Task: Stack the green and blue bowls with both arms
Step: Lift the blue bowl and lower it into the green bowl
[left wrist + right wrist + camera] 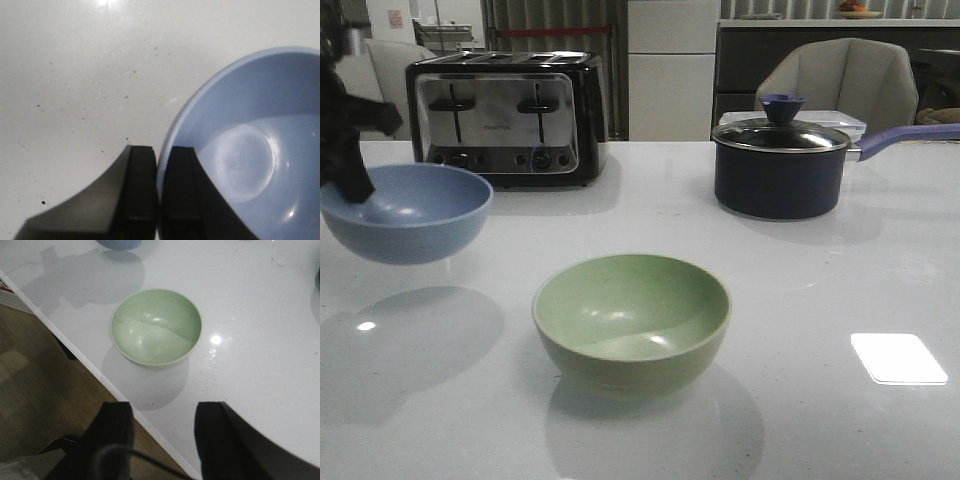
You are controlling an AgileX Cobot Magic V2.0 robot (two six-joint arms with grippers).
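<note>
I have the blue bowl up off the table at the far left, its shadow lying below it, with my left gripper pinched across its rim, one finger inside and one outside. The green bowl sits upright and empty on the white table, near centre and well apart from the blue one. My right gripper hangs off the near table edge with its jaws partly open, holding nothing.

I judge both bowls light, stiff and matte, likely plastic or similar, so not very slippery; a rim pinch suits them, though a one-sided hold may let the bowl tip. For the green one, I'd take the near rim.

Further back stand a black and chrome toaster, whose small front lettering I cannot read, and a dark navy saucepan with a lid at right.
</note>
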